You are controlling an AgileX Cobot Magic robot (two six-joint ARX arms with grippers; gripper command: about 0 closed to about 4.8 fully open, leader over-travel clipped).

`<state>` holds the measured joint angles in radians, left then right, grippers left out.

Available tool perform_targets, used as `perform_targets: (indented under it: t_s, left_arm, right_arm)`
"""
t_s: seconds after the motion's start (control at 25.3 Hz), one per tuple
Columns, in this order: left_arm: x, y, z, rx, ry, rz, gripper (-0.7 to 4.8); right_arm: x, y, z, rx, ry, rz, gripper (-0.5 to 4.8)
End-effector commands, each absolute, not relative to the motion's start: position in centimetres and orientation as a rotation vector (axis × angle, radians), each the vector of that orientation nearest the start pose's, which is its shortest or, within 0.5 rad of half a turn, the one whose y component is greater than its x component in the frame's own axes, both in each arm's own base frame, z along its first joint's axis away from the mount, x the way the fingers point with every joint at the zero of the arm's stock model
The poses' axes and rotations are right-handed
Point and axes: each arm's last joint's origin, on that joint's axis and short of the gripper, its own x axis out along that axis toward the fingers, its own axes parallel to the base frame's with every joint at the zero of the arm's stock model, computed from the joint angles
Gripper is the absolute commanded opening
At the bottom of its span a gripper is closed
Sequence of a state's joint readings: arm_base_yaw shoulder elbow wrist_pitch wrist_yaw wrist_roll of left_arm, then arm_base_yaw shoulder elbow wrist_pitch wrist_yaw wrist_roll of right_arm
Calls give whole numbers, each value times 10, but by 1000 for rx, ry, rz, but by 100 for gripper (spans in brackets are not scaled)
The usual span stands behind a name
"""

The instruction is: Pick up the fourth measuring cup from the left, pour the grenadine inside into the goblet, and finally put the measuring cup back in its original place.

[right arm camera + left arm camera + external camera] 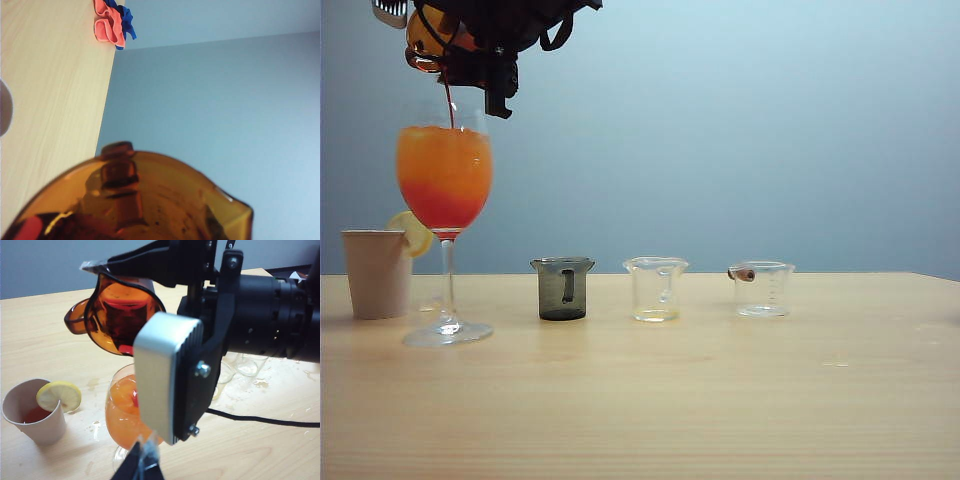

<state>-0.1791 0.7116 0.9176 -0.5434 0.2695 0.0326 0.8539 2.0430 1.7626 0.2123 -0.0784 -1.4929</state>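
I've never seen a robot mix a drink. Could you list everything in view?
goblet: one, clear, orange drink turning red below, table's left.
amber measuring cup: one, tipped above the goblet.
grenadine: thin dark red stream falling into the goblet.
paper cup: one, beige, lemon slice on rim, beside goblet.
grey measuring cup: one, mid-table.
clear measuring cups: two, right of grey.
cloth: red and blue, far table edge.
right hand: black, gripping the amber cup.
left hand: only dark fingertips visible.

On the tabletop (720,400), the paper cup (377,272) stands leftmost, the goblet (445,200) just right of it, then three measuring cups in a row. The right gripper (485,45) holds the fourth measuring cup (425,40) tipped above the goblet; the left gripper (142,467) hangs near the goblet.
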Motion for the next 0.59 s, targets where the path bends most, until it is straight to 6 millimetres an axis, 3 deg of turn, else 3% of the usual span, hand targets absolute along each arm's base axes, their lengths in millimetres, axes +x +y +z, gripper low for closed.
perform_targets:
  t_s: [0.04, 0.59]
  left_arm:
    - [134, -32, 355, 16, 323, -453, -4]
    - [134, -32, 355, 16, 323, -453, -4]
  right_arm:
    - [317, 368, 333, -1385, -672, 752, 199]
    - [318, 368, 335, -1405, -699, 724, 199]
